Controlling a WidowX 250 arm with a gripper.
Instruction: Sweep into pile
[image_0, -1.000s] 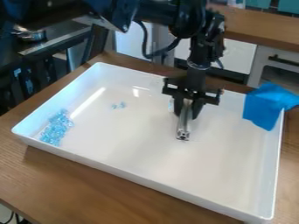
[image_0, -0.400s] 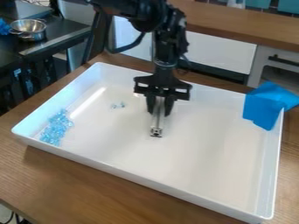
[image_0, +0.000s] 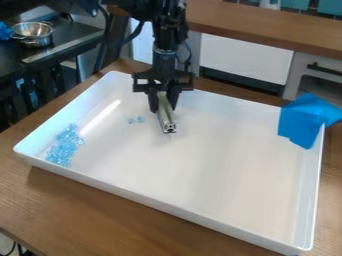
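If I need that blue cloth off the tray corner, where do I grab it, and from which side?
I'd pinch the raised fold at the top of the blue cloth from above: it peaks over the rim of the tray, so it should be easiest to close on. The gripper would need to release the metal bar first.

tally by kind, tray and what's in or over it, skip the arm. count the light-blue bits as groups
White rectangular tray: 1
Groups of light-blue translucent bits: 2 (large group, small group)
Silver metal bar in gripper: 1
Blue creased sheet: 1
Total: 5
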